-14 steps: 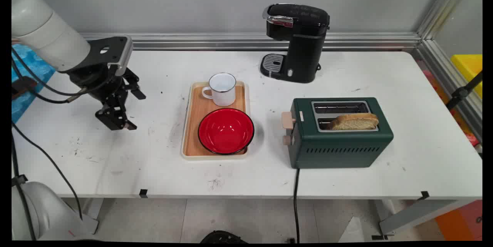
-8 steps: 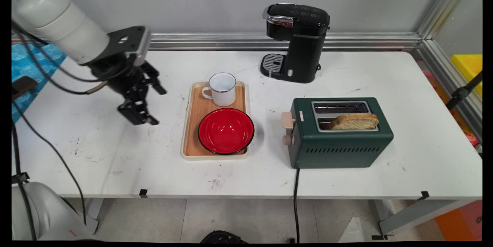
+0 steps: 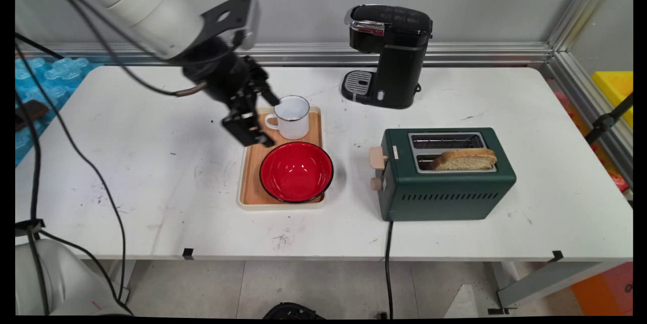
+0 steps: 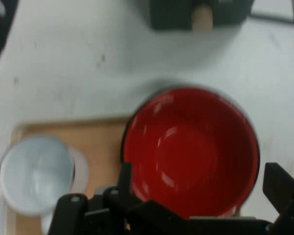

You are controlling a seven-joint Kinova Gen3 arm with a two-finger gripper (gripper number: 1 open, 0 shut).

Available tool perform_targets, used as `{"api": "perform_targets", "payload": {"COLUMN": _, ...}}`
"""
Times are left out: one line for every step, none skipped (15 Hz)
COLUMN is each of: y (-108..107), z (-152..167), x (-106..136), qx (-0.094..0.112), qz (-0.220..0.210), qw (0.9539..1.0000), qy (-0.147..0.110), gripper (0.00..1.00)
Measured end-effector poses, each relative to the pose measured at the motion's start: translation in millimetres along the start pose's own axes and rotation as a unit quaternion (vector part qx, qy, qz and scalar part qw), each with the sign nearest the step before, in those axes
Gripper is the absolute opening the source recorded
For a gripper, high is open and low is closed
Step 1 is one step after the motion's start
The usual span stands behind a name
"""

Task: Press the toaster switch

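Black two-finger gripper (image 3: 255,122), fingers spread wide with nothing between them, hanging above the upper left corner of a wooden tray (image 3: 256,162), at centre left of the main view. Seen from the hand view, gripper (image 4: 201,196) wide open over a red bowl (image 4: 191,149), one finger (image 4: 279,188) at lower right, the other at lower centre beside the bowl's rim. White enamel mug (image 3: 290,117) with dark rim, upright at the tray's far end, handle pointing to frame left, just right of the fingers; in the hand view, mug (image 4: 36,174) at lower left, empty inside. Red bowl (image 3: 296,171) with black rim, filling the tray's near end, overhanging the right edge a little, close to the mug; contact not discernible. Green two-slot toaster (image 3: 447,175) at centre right, well apart from the tray, beige lever and knob on its left end, black cord running off the table's near edge. Slice of bread (image 3: 465,159) standing in the nearer slot, farther slot open. Black pod coffee maker (image 3: 386,56) at upper centre, by the wall. White table (image 3: 151,187), scuffed and marked, carrying all of it.
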Motion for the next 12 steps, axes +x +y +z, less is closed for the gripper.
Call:
{"api": "perform_targets", "payload": {"y": 0, "z": 1, "x": 6, "qx": 0.0, "qz": -0.001, "qw": 1.0, "qy": 0.005, "gripper": 1.0}}
{"api": "perform_targets", "payload": {"y": 1, "z": 3, "x": 16, "qx": 0.0, "qz": -0.004, "qw": 0.9999, "qy": 0.013, "gripper": 1.0}}
{"api": "perform_targets", "payload": {"y": 1, "z": 5, "x": 26, "qx": -0.001, "qz": -0.006, "qw": 0.9998, "qy": 0.021, "gripper": 0.0}}
{"api": "perform_targets", "payload": {"y": 2, "z": 7, "x": 33, "qx": -0.001, "qz": -0.009, "qw": 0.9996, "qy": 0.027, "gripper": 0.0}}
{"api": "perform_targets", "payload": {"y": 4, "z": 10, "x": 42, "qx": -0.002, "qz": -0.011, "qw": 0.9994, "qy": 0.034, "gripper": 0.0}}
{"api": "perform_targets", "payload": {"y": 4, "z": 11, "x": 46, "qx": -0.002, "qz": -0.012, "qw": 0.9992, "qy": 0.037, "gripper": 0.0}}
{"api": "perform_targets", "payload": {"y": 6, "z": 14, "x": 53, "qx": -0.003, "qz": -0.014, "qw": 0.999, "qy": 0.041, "gripper": 0.0}}
{"api": "perform_targets", "payload": {"y": 7, "z": 18, "x": 60, "qx": -0.003, "qz": -0.016, "qw": 0.9988, "qy": 0.046, "gripper": 0.0}}
{"api": "perform_targets", "payload": {"y": 8, "z": 22, "x": 66, "qx": -0.004, "qz": -0.016, "qw": 0.9987, "qy": 0.049, "gripper": 0.0}}
{"api": "perform_targets", "payload": {"y": 9, "z": 25, "x": 71, "qx": -0.004, "qz": -0.017, "qw": 0.9985, "qy": 0.051, "gripper": 0.0}}
{"api": "perform_targets", "payload": {"y": 11, "z": 29, "x": 77, "qx": -0.005, "qz": -0.018, "qw": 0.9984, "qy": 0.053, "gripper": 0.0}}
{"api": "perform_targets", "payload": {"y": 12, "z": 34, "x": 82, "qx": -0.006, "qz": -0.019, "qw": 0.9983, "qy": 0.055, "gripper": 0.0}}
